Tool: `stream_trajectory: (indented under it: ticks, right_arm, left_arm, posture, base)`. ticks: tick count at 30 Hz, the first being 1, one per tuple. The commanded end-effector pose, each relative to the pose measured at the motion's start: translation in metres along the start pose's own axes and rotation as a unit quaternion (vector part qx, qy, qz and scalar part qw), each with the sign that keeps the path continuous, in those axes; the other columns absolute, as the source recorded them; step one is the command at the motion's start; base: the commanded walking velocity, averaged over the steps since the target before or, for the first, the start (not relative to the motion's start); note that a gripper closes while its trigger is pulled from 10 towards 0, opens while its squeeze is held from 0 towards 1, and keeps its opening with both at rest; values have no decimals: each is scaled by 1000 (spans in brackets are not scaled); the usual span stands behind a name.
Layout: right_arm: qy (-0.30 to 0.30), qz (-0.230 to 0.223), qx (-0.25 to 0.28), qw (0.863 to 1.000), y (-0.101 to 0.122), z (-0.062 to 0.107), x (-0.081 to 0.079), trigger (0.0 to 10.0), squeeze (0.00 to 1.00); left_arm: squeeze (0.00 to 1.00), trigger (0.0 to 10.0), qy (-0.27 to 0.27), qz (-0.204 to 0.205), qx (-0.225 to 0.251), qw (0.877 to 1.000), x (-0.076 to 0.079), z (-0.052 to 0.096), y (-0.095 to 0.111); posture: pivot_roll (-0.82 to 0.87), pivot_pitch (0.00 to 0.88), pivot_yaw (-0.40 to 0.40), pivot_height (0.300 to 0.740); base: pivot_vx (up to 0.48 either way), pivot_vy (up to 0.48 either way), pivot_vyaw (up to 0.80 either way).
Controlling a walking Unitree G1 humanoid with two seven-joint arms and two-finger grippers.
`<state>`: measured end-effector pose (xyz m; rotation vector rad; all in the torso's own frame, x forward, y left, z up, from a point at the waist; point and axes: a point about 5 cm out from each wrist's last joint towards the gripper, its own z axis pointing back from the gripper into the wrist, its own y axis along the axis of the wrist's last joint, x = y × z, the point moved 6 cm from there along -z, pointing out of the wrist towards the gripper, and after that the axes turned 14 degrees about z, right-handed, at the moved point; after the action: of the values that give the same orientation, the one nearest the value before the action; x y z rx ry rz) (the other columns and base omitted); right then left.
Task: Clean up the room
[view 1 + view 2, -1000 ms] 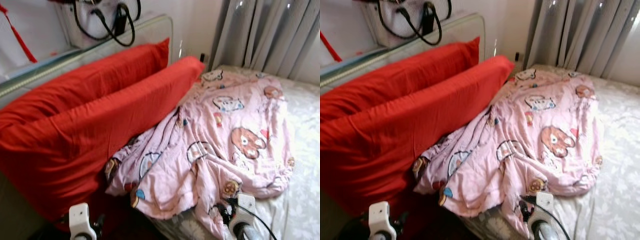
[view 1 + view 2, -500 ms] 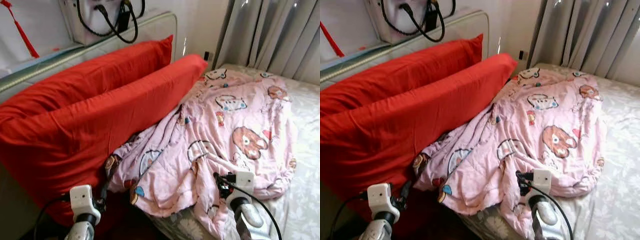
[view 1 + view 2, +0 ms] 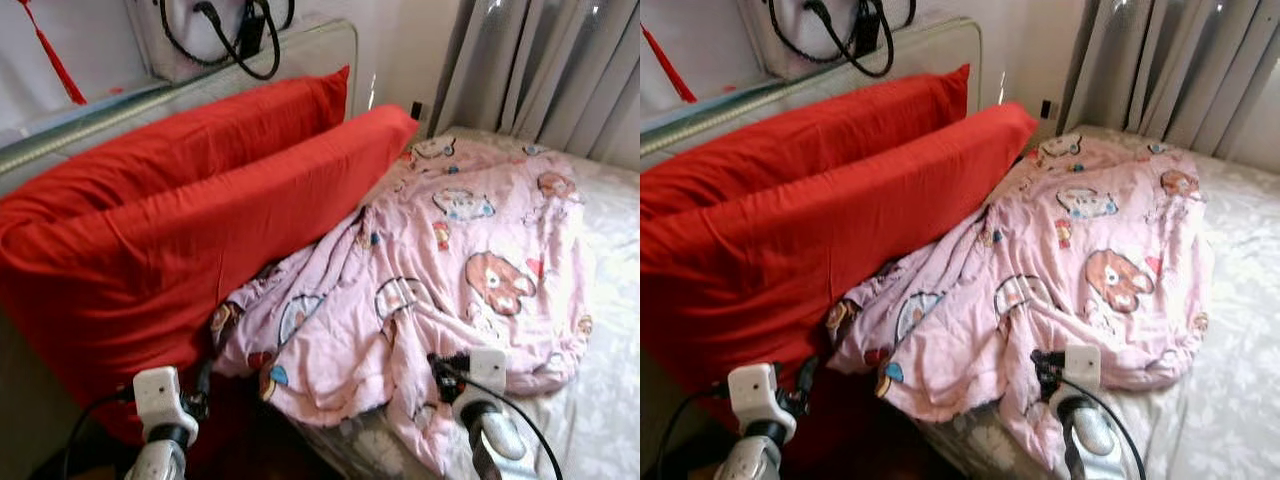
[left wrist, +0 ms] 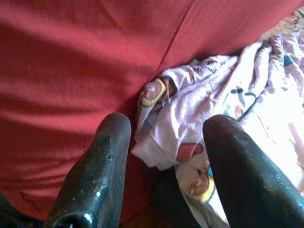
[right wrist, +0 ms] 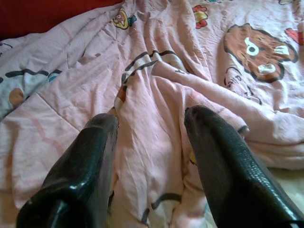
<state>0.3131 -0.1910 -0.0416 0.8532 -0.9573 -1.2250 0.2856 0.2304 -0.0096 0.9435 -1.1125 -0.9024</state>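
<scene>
Both grippers, left (image 4: 164, 156) & right (image 5: 151, 156), hung spread & empty over the crumpled pink cartoon-print quilt (image 3: 450, 270) beside two red pillows (image 3: 170, 210); approach step, prob. needing a grab at its near edge next.

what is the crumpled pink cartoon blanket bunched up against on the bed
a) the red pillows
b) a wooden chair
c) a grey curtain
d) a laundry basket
a: the pink blanket lies on the bed with its edge running along and under the front red pillow.
</scene>
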Motion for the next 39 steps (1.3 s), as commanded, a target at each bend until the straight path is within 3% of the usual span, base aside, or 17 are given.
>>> stream_trajectory:
  ticks: [1,34,39]
  right_arm:
    - [-4,1,2,1000,0,1,3,10000,0]
    - [14,8,-36,999,-15,3,-9,10000,0]
    - [16,4,-33,999,-16,4,-10,10000,0]
  left_arm:
    - [0,10000,2,3,-3,1000,-2,0,-1]
    - [0,10000,10,13,-28,999,-9,-4,-9]
    - [0,10000,12,13,-28,999,-11,-5,-9]
  posture:
    - [83,0,-29,675]
    - [85,0,-25,660]
    - [89,0,-26,635]
  base:
    - [0,0,0]
    - [0,0,0]
    - [0,0,0]
